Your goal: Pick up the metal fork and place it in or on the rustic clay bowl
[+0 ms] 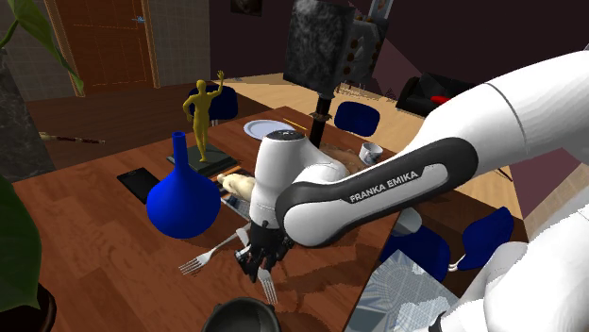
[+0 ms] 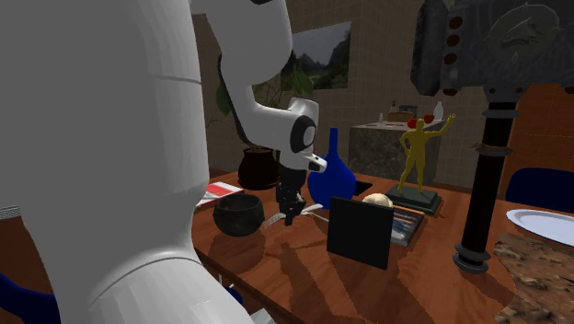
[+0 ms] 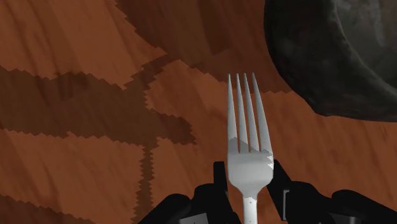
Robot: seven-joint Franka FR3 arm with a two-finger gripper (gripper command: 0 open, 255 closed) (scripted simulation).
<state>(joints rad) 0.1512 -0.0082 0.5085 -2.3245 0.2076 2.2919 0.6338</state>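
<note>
The silver metal fork point(image 3: 245, 127) was clasped at its neck between the black jaws, tines pointing ahead, and appeared raised just off the brown wooden bench point(image 3: 76, 127). The dark, rough-surfaced round bowl point(image 1: 247, 316) stood close by: nearer the camera than the jaws in the shoulder view, and to their left in the second exterior view. The carry was judged best done as a short, level shift until the tines were over the bowl's opening, not its rim. Only then should the fork be lowered and released, so that it could not tip out. A second fork point(image 1: 203, 257), lying on the bench nearby, was to be left alone.
</note>
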